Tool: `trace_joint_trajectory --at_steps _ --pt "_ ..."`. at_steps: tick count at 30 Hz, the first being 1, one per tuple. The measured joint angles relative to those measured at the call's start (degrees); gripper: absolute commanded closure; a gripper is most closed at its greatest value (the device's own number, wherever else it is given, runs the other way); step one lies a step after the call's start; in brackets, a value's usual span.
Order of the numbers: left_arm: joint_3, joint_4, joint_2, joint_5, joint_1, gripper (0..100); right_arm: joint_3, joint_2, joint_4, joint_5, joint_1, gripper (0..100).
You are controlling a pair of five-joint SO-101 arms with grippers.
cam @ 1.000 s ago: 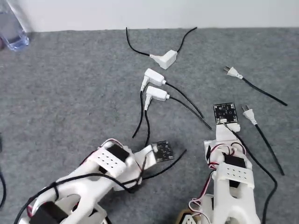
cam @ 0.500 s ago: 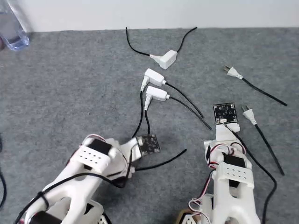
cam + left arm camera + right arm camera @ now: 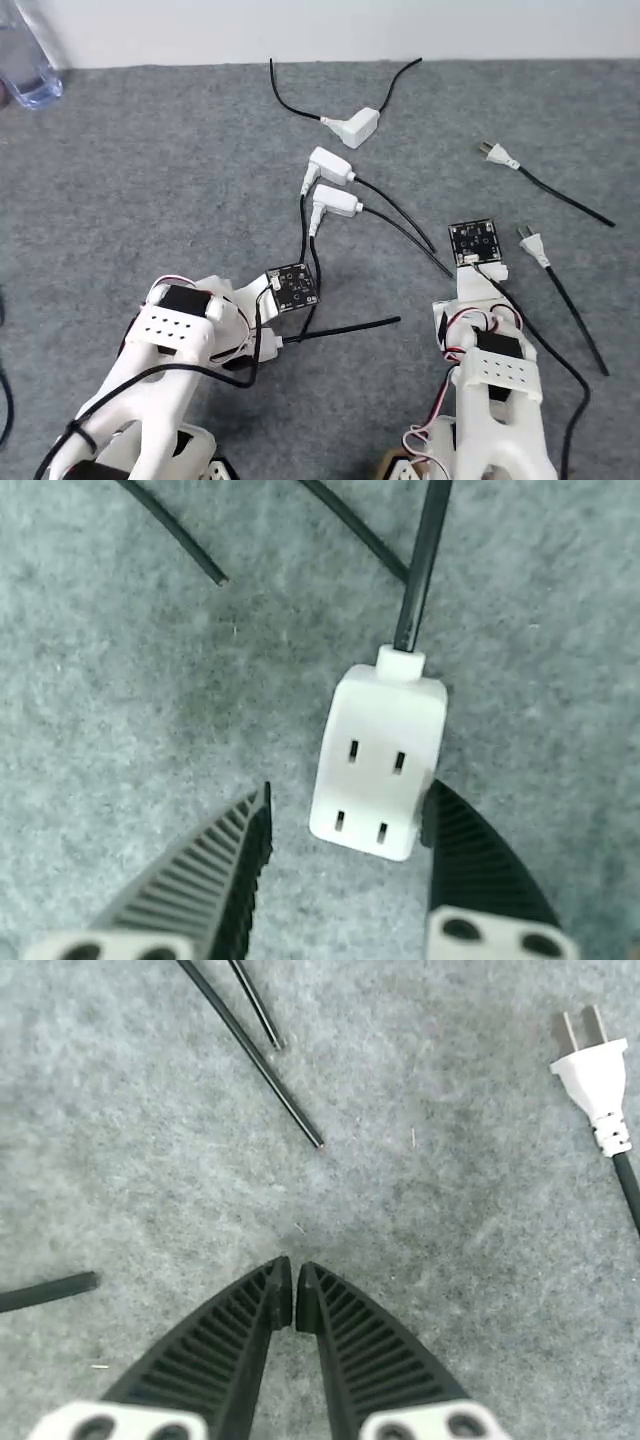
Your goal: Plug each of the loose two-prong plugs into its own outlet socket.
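The counter [image 3: 150, 180] is a grey felt-like surface. The left arm [image 3: 180, 345] comes up from the near-left corner and the right arm [image 3: 495, 370] from the near edge, right of the middle.

The left jaws are spread wide just above the counter, with a white socket [image 3: 380, 760] lying flat between them. Its slotted face is up and nothing is plugged into it. One jaw sits right against the side of the socket and the other stands off it with bare counter between. The socket's black cord [image 3: 420, 570] runs straight away from the jaws.

The right jaws are pressed together with nothing held, their tips over bare counter. The near plug [image 3: 530, 243] lies loose beside them towards the right edge, prongs pointing at the far edge. Its cord trails back to the near-right corner. The far plug [image 3: 497, 154] is loose too, farther back on the right side, with its cord running to the right edge.

In the middle of the counter the two middle sockets [image 3: 332, 183] lie side by side, close together. Each has a black cord leading off towards the right arm and a white fitting on its left end; I cannot tell whether these fittings are seated plugs. The far socket [image 3: 355, 126] sits alone near the far edge. A clear bottle [image 3: 25, 60] stands in the far-left corner.
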Motion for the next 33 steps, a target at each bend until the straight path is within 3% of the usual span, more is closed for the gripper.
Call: trace_joint_trajectory --at_steps 15,17,21,27,33 --pt "5.63 -3.96 0.0 0.0 2.37 78 0.0 0.0 0.0 0.0 0.0 99.1" --pt "5.63 -3.96 0.0 0.0 2.55 82 0.0 0.0 0.0 0.0 0.0 99.1" --pt "5.71 -5.63 0.0 0.0 2.55 99 0.0 0.0 0.0 0.0 -0.35 99.1" --pt "5.71 -8.7 0.0 -0.18 3.52 99 0.0 0.0 0.0 0.09 -0.44 99.1" --pt "5.1 -8.7 0.0 -0.18 10.11 99 0.0 0.0 0.0 0.35 -0.44 99.1"
